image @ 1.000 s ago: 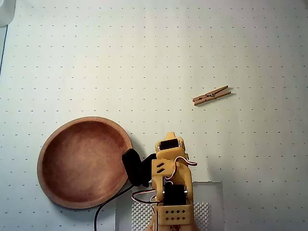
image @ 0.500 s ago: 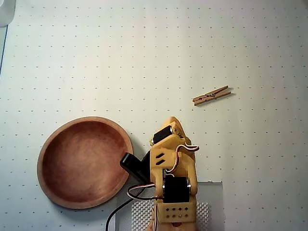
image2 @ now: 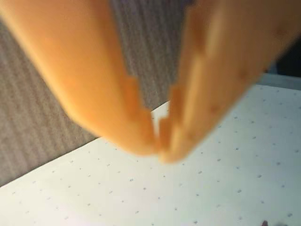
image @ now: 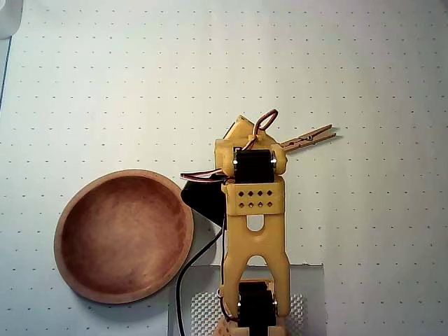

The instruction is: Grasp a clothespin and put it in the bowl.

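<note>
Nothing done yet: clothespin (image: 311, 138) lies ungrasped on the dotted mat (image: 105, 84), partly under the raised arm; gripper (image2: 159, 141) fingertips nearly touching, empty; wooden bowl (image: 66, 217) empty, so grasp and drop remain.

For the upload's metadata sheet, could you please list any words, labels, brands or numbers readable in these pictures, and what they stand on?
None: no text can be read in either view.
The mat carries only a grid of dots.
The bowl, the clothespin and the arm show no lettering.
The claw is blurred and blank.
</note>
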`<action>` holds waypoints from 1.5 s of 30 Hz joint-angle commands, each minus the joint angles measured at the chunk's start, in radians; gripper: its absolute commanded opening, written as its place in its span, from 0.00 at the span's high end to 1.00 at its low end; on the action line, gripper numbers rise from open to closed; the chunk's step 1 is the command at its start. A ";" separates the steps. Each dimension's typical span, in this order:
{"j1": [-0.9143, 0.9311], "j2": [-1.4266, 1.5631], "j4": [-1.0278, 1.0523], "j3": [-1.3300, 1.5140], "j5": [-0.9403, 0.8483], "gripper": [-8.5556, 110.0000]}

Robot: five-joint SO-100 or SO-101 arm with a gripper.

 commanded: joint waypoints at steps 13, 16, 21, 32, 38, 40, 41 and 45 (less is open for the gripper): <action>0.034 -0.221 0.132 -0.163 -0.422 0.96; 0.040 -0.222 0.132 -0.127 -0.494 0.96; 0.040 -0.256 0.129 -0.107 -0.543 0.95; 0.110 -0.491 0.127 -0.199 -0.545 0.96; 0.183 -0.600 0.130 -0.288 -0.520 0.95; 0.195 -0.623 0.130 -0.301 -0.497 0.96; 0.199 -0.637 0.129 -0.308 -0.489 0.95; 0.210 -0.683 0.129 -0.360 -0.508 0.96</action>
